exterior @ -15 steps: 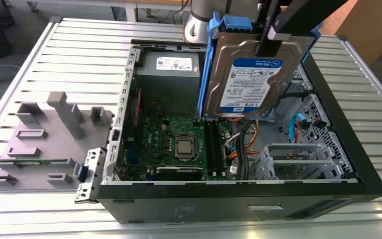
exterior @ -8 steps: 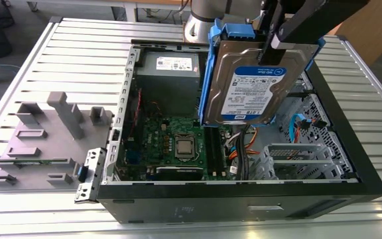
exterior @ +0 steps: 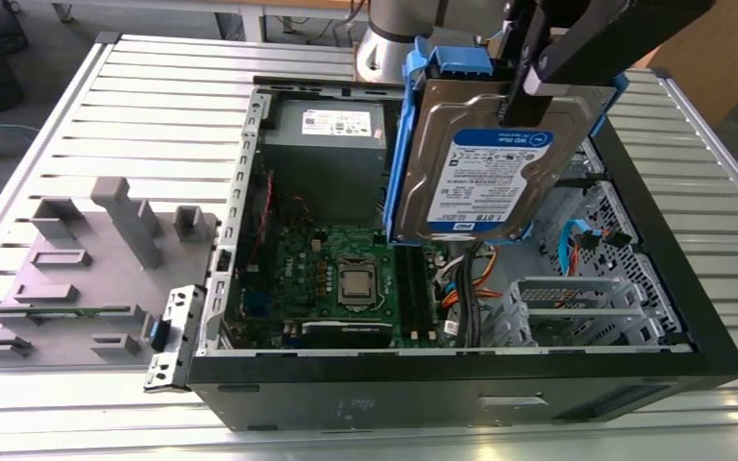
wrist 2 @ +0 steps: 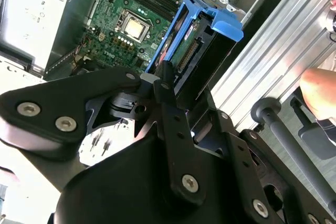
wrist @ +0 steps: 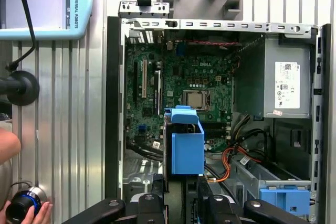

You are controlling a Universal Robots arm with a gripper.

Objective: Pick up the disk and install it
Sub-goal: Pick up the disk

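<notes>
The black 2-fingered gripper (exterior: 538, 94) holds the top end of the flat silver-metal disk (exterior: 479, 182), jaws narrow on it. The disk, edged by its blue plastic carrier frame (exterior: 402, 144), hangs above the open black computer case (exterior: 472, 403). Its long axis is near vertical, and its 1 white-and-blue label (exterior: 484, 178) faces the exterior view. Below lie the green motherboard (exterior: 343, 264) and the grey power-supply box (exterior: 328, 134) with a white sticker.
</notes>
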